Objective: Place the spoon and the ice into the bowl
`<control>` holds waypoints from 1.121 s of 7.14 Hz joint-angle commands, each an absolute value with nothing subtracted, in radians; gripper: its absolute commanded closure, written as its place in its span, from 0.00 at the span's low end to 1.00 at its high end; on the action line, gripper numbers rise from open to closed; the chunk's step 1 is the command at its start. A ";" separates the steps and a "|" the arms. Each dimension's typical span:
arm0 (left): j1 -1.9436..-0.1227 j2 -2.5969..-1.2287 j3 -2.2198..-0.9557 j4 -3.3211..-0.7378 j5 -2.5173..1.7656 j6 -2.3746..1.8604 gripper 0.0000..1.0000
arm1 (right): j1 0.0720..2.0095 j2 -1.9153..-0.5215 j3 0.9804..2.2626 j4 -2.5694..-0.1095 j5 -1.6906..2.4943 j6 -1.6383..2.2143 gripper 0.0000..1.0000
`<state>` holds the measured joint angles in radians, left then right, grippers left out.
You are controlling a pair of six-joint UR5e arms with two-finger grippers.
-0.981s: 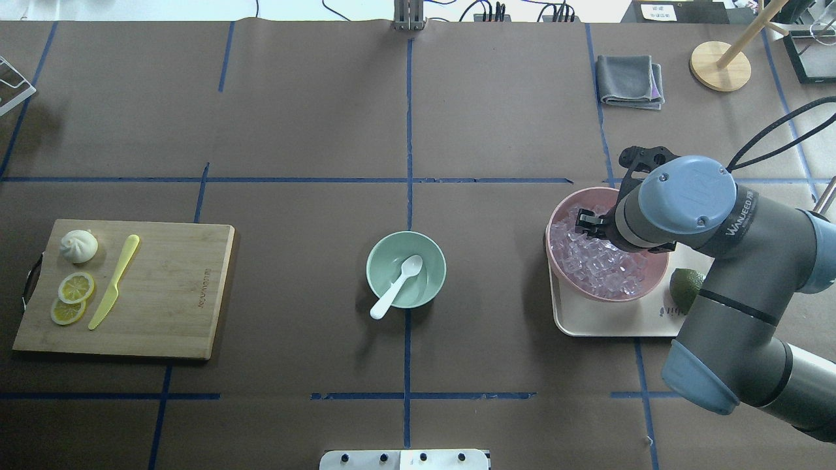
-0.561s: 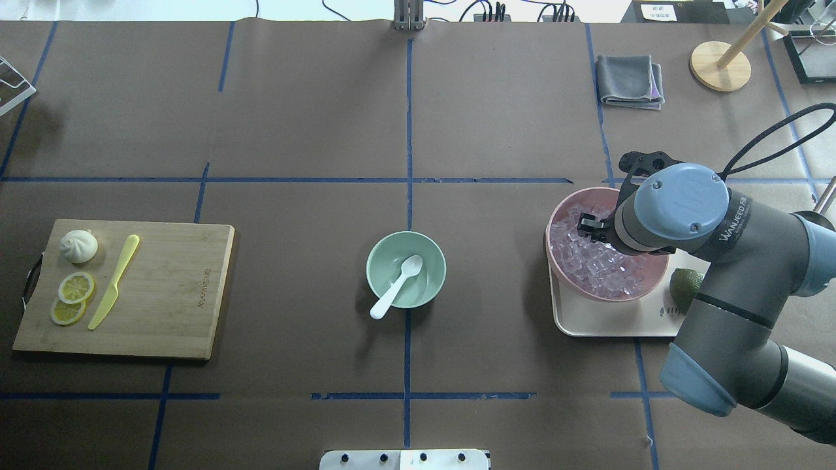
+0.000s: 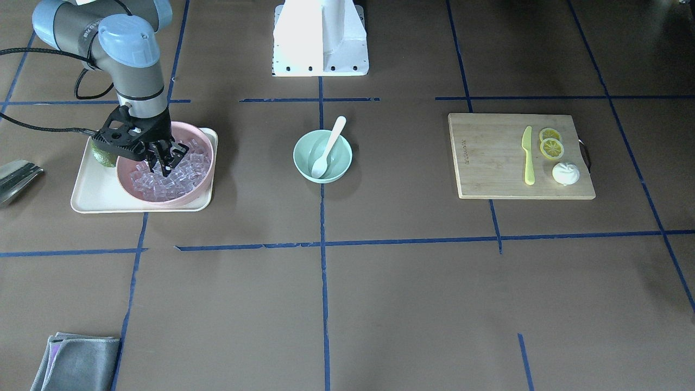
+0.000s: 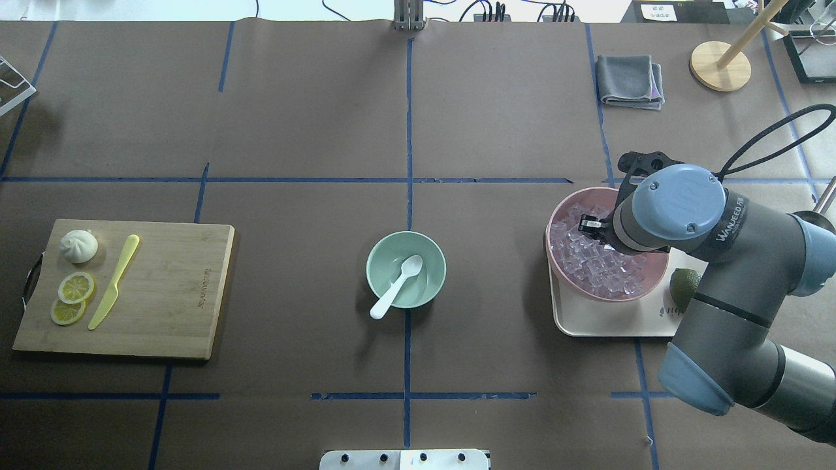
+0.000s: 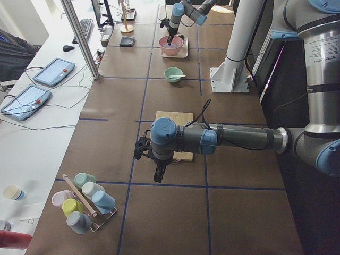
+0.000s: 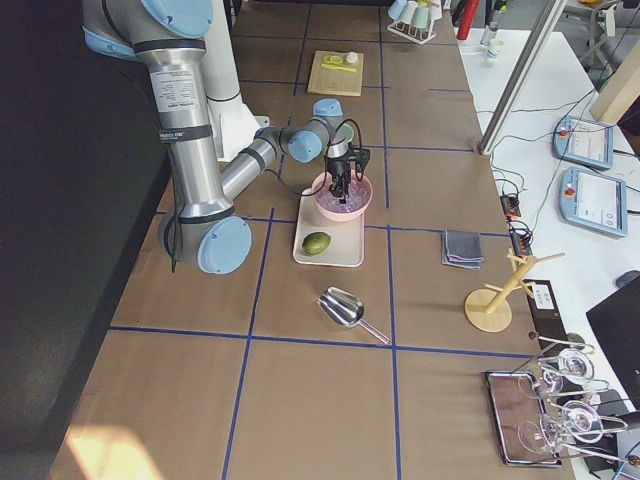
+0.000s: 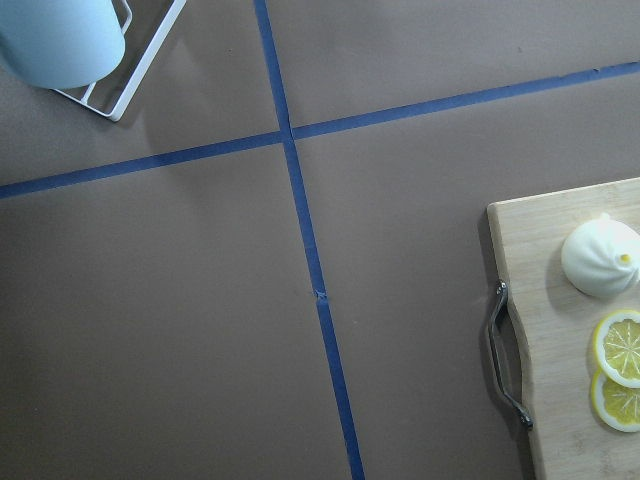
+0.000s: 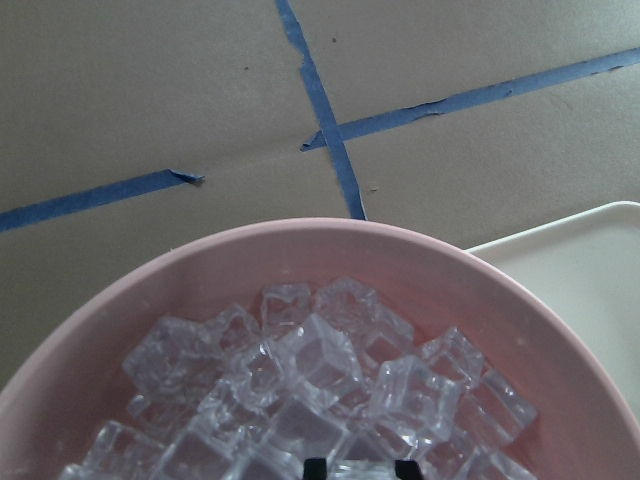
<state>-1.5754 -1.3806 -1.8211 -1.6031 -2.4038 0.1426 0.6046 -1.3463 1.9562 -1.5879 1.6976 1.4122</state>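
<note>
The white spoon (image 4: 396, 287) lies in the mint-green bowl (image 4: 369, 267) at the table's middle, scoop inside and handle over the near rim; both also show in the front view, spoon (image 3: 327, 147) and bowl (image 3: 296, 156). Clear ice cubes (image 4: 588, 264) fill a pink bowl (image 4: 549, 251) on the right. My right gripper (image 4: 588, 226) points down into that ice (image 3: 182, 176); its fingertips stand about one cube apart, gripper (image 8: 360, 467) among the cubes (image 8: 320, 365), holding nothing I can make out. My left gripper (image 5: 158, 175) hangs off the table's left end; I cannot tell its state.
The pink bowl stands on a cream tray (image 4: 607, 323) with an avocado (image 4: 684, 286). A cutting board (image 4: 170, 294) at left carries a yellow-green knife (image 4: 114, 281), a bun (image 4: 78, 246) and lemon slices (image 4: 72, 297). A grey cloth (image 4: 630, 79) and a wooden stand (image 4: 720, 65) are far right.
My right arm has sunk a little, taking the gripper lower into the ice in the pink bowl. The spoon and the green bowl have not moved.
</note>
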 commanded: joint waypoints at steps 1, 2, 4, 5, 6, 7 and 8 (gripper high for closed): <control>-1.575 -1.381 -1.821 -1.603 -2.405 0.143 0.00 | 0.609 -1.338 1.968 -1.588 1.697 1.411 0.96; -1.575 -1.381 -1.821 -1.603 -2.405 0.143 0.00 | 0.609 -1.307 1.977 -1.588 1.695 1.411 0.96; -1.575 -1.381 -1.821 -1.605 -2.405 0.143 0.00 | 0.604 -1.223 1.976 -1.588 1.697 1.413 0.95; -1.575 -1.381 -1.821 -1.603 -2.405 0.143 0.00 | 0.580 -1.177 1.971 -1.588 1.692 1.416 0.94; -1.575 -1.381 -1.821 -1.603 -2.405 0.141 0.00 | 0.549 -1.128 1.954 -1.588 1.668 1.417 0.95; -1.575 -1.379 -1.821 -1.603 -2.407 0.141 0.00 | 0.519 -1.082 1.928 -1.589 1.660 1.436 0.95; -1.575 -1.379 -1.821 -1.603 -2.407 0.141 0.00 | 0.506 -1.012 1.869 -1.589 1.660 1.453 0.95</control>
<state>-1.5754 -1.3796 -1.8208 -1.6031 -2.4063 0.1413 0.5296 -1.0865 1.9236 -1.5887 1.6652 1.4339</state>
